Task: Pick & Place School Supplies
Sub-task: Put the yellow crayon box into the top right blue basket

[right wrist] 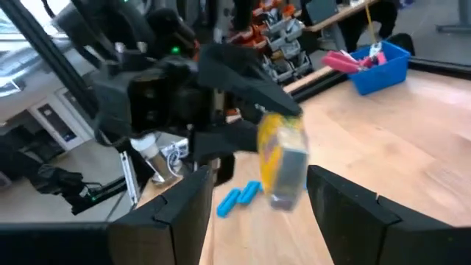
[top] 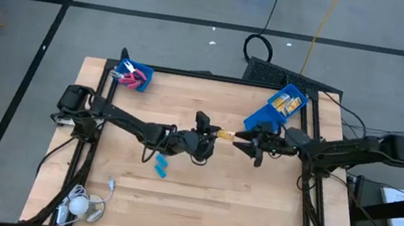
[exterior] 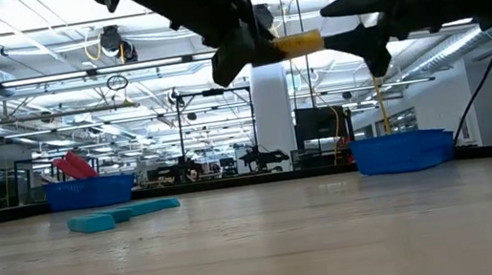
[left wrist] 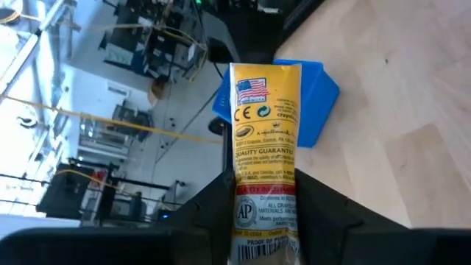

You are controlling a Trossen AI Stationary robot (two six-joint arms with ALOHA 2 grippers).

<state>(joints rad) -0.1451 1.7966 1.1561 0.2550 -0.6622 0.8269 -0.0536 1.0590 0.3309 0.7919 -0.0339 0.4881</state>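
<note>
Two tools meet midair: left [top: 215,135] grips yellow packet [top: 225,135] (right [top: 243,142] part open)

The table [top: 196,208] centre is blocked above: the left gripper [top: 213,135] and right gripper [top: 242,141] meet there, a yellow packet [top: 224,135] between them. Blue pieces [top: 160,164] lie just at 8 o'clock of centre. Bins stand at 11 o'clock [top: 134,76] and 1 o'clock [top: 279,107]; a white corded object [top: 80,206] sits at 7 o'clock near the edge. The wood from 4 to 6 o'clock is open for passage.
</note>
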